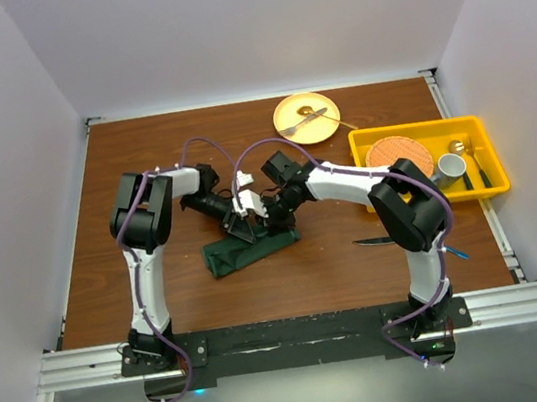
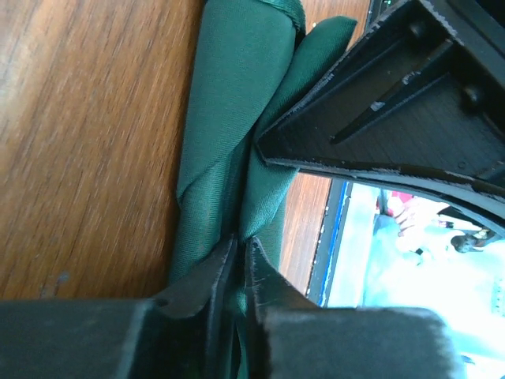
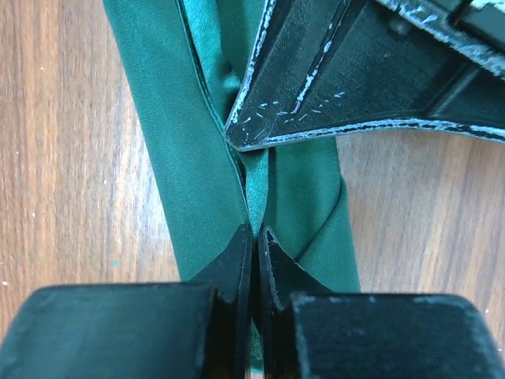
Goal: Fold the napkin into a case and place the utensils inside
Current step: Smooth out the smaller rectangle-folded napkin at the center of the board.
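The dark green napkin (image 1: pixel 229 260) lies on the table as a narrow folded strip, running from lower left to upper right. My left gripper (image 1: pixel 238 228) and right gripper (image 1: pixel 273 218) meet over its upper edge. In the left wrist view the left gripper (image 2: pixel 237 246) is shut on a fold of the cloth (image 2: pixel 229 103). In the right wrist view the right gripper (image 3: pixel 256 234) is shut on a thin ridge of the cloth (image 3: pixel 177 158). The knife (image 1: pixel 374 242) lies on the table by the right arm. The blue fork (image 1: pixel 456 254) pokes out beside the right arm's base.
A yellow plate (image 1: pixel 287 110) with bare-metal cutlery sits at the back. A yellow bin (image 1: pixel 418 130) at the right holds an orange disc, a cup and metal cutlery. Each wrist view shows the other gripper close above the cloth.
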Robot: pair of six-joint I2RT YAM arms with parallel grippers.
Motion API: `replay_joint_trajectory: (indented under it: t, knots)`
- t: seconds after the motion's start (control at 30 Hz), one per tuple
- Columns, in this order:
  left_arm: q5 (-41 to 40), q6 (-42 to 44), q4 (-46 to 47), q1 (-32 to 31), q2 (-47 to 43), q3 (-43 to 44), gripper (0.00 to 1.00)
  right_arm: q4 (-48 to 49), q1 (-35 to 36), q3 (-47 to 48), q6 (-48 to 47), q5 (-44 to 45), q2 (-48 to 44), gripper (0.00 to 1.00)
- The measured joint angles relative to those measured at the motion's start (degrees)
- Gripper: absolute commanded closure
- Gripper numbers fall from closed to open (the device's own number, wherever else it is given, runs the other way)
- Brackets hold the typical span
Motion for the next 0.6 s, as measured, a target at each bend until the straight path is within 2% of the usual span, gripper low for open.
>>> replay_joint_trajectory:
  t: [0.2, 0.43, 0.6]
  knots:
    - [-0.04, 1.46, 1.16, 2.93, -3.72, -0.07, 0.62, -1.84, 0.0, 1.68, 0.07, -0.09, 0.59, 1.0]
    - [0.33, -0.24, 9.27, 10.03, -14.64, -6.36, 0.57, -4.48, -0.02, 4.76, 0.76, -0.76, 1.9, 1.0]
    - [0.07, -2.05, 16.57, 12.7, -21.29, -11.3, 0.56, -6.8, -0.39, 7.52, 3.13, -2.4, 4.68, 1.0]
